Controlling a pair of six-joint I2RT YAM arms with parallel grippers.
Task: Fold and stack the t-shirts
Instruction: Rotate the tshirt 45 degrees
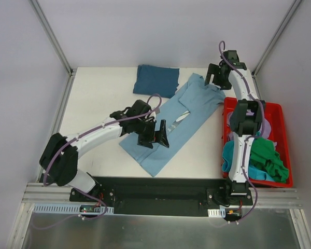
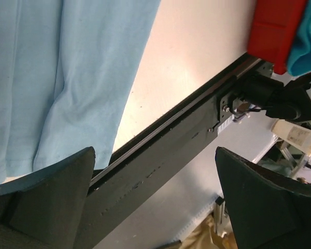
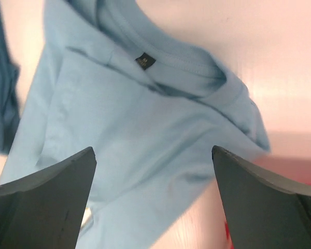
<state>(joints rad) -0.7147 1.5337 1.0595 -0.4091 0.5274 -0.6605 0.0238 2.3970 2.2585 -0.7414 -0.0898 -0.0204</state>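
One sky-blue tee [image 1: 196,104], white table [image 1: 93,98] (grey walls [image 1: 145,31])

neck tag [image 3: 144,61] on t-shirt [image 3: 145,135] unreadable, nothing legible

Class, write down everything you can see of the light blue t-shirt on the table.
The light blue t-shirt, cotton-looking and wrinkled, lies diagonally on the white table, folded lengthwise into a strip, white print peeking from the fold. Its collar, bearing a small dark label, lies nearest the red bin. Open grippers hang over it: left gripper mid-length, right gripper at the collar.
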